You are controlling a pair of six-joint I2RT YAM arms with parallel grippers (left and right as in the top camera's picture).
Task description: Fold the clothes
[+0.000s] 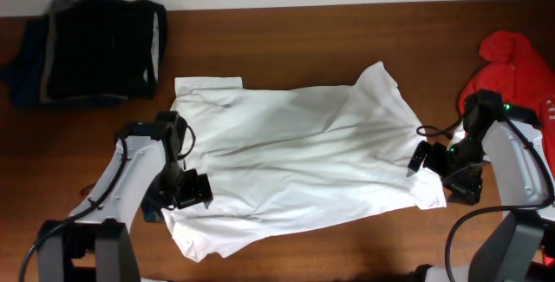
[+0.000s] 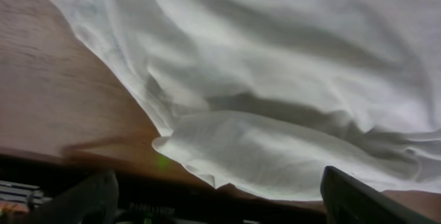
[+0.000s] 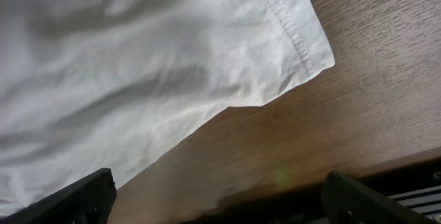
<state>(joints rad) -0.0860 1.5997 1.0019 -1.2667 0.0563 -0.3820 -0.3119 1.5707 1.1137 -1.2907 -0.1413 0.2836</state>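
Observation:
The white shirt (image 1: 295, 165) lies spread and wrinkled across the middle of the wooden table. My left gripper (image 1: 186, 173) is open and empty at the shirt's left edge, with a rumpled fold of the shirt (image 2: 275, 148) just ahead of its fingers (image 2: 220, 207). My right gripper (image 1: 434, 167) is open and empty at the shirt's right edge. Its wrist view shows a stitched hem corner of the shirt (image 3: 289, 31) above bare wood, with the fingers (image 3: 220, 203) apart and off the cloth. No green label is in view.
A folded stack of black, grey and navy clothes (image 1: 87, 52) sits at the back left. A red garment (image 1: 512, 69) lies at the right edge behind my right arm. Bare wood (image 1: 303, 35) runs along the back.

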